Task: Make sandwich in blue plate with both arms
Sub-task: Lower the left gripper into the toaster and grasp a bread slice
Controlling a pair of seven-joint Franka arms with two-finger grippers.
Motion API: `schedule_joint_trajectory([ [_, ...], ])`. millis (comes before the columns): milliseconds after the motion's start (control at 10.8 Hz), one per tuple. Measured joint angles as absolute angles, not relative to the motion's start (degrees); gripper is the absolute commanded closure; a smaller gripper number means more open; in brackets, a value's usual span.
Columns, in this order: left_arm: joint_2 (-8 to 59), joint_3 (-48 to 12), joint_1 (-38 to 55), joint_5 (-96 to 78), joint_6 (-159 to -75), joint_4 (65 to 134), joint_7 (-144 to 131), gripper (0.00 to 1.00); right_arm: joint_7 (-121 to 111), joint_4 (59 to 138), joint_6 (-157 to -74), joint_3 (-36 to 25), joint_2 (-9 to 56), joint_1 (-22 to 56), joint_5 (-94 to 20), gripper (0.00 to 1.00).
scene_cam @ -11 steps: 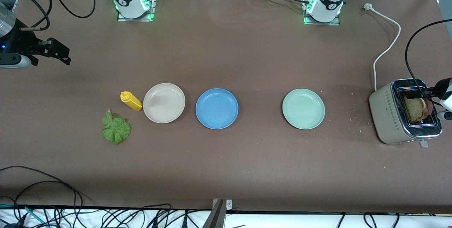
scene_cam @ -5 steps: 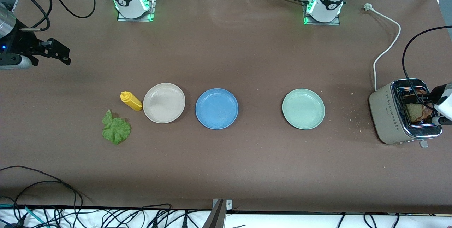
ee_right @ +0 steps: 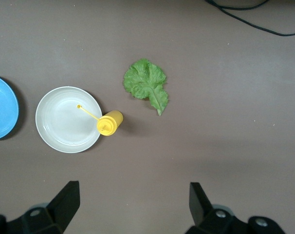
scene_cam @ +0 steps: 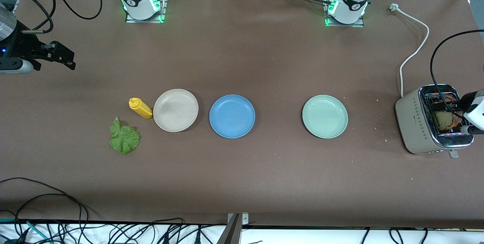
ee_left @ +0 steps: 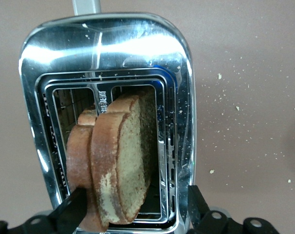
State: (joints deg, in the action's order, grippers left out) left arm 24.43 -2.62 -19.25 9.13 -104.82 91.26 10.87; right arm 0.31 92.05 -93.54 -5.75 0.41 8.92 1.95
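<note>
Bread slices [ee_left: 116, 161] are standing in the toaster [scene_cam: 416, 123] at right of the front view, so I am lowering the spread left gripper [ee_left: 133, 207] squarely astride one slice, while the open right gripper [ee_right: 133, 202] is waiting above the table [scene_cam: 264, 58] and the blue plate [scene_cam: 232, 116] is sitting empty mid-frame.

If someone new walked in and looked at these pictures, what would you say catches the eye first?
Most likely the row of three plates across the middle of the table, the blue plate between a beige plate and a pale green plate. Next, the left gripper, open over the toaster at the left arm's end, fingers straddling one bread slice. A lettuce leaf and yellow bottle lie beside the beige plate.
</note>
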Motion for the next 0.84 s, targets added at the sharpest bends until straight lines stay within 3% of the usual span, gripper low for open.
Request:
schedule_joint_trajectory([
  [372,26.2,-2.5,-19.4,9.1,-104.8,91.3,11.8,0.09,0.3,92.0,-93.5,-5.8,0.7,8.9,2.0,0.00],
  [465,26.6,-2.4,-19.4,9.1,-104.8,91.2,11.8,0.25,0.3,92.0,-93.5,-5.8,0.7,8.9,2.0,0.00],
  [743,26.6,-2.5,-19.4,9.1,-104.8,90.9,11.9,0.93,0.3,92.0,-93.5,-5.8,0.7,8.9,2.0,0.00],
  [836,26.6,-2.8,-19.3,9.1,-104.6,90.7,11.9,1.00,0.3,92.0,-93.5,-5.8,0.7,8.9,2.0,0.00],
])
